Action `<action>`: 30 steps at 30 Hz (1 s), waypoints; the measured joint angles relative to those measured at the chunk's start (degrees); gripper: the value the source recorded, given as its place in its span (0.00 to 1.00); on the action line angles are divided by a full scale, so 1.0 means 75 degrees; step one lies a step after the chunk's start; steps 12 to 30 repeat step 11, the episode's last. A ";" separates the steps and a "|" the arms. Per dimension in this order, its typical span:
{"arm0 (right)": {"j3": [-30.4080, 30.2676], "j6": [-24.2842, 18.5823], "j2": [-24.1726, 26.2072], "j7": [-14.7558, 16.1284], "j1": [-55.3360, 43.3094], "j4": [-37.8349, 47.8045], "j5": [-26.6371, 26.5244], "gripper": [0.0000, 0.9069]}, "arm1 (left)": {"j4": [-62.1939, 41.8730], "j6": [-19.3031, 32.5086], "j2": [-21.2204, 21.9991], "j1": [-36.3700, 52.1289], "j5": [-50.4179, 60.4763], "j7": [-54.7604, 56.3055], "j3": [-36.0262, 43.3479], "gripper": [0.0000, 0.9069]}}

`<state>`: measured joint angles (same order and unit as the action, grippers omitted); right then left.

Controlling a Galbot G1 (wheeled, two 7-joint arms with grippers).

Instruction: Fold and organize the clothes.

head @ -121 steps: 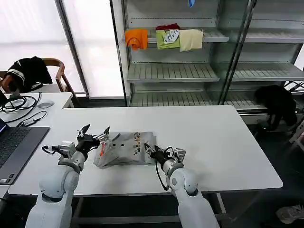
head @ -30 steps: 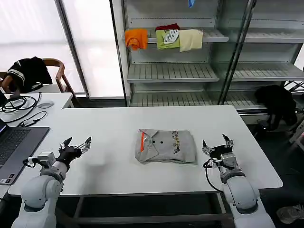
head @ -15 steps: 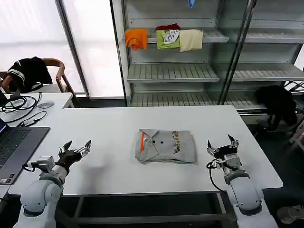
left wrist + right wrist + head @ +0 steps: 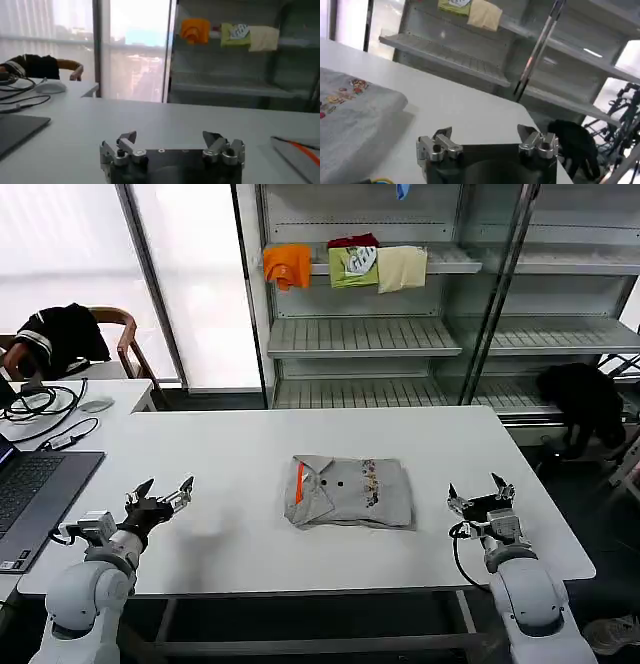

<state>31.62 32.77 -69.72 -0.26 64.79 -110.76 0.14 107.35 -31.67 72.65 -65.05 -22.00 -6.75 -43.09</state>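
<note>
A light grey shirt (image 4: pixel 350 491) lies folded into a rectangle at the middle of the white table (image 4: pixel 300 434). Its buttoned collar with an orange stripe faces left and a small multicoloured print runs down the right-hand part. Its printed end (image 4: pixel 350 107) also shows in the right wrist view, and its collar edge (image 4: pixel 300 150) in the left wrist view. My left gripper (image 4: pixel 160 494) (image 4: pixel 171 137) hovers open over the table's front left, well away from the shirt. My right gripper (image 4: pixel 480 495) (image 4: pixel 484 131) is open at the front right, a short way off the shirt's end, holding nothing.
A laptop (image 4: pixel 30 489), cables and a mouse (image 4: pixel 95 404) lie on the desk at the left, with a black garment on a chair (image 4: pixel 60 334) behind. A shelf unit (image 4: pixel 400 334) behind the table holds orange, green and cream folded clothes (image 4: pixel 345 264).
Four seconds ago both grippers were at the shirt's two ends while it lay bunched. The shirt now lies flat and folded, and both arms have drawn outward, the right one still edging away.
</note>
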 measured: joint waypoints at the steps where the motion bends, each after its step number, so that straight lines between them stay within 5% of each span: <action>1: 0.0012 0.0008 -0.0001 -0.0005 0.0000 0.0000 -0.0051 1.00 | -0.0002 0.0004 0.0000 0.0001 -0.0014 0.0000 -0.0001 1.00; 11: -0.0051 0.0038 -0.0073 -0.0337 0.0032 -0.0003 -0.0417 1.00 | 0.0036 0.0201 0.0015 -0.0029 -0.0250 0.0051 0.0019 1.00; 30: -0.0051 0.0038 -0.0073 -0.0337 0.0032 -0.0003 -0.0417 1.00 | 0.0036 0.0201 0.0015 -0.0029 -0.0250 0.0051 0.0019 1.00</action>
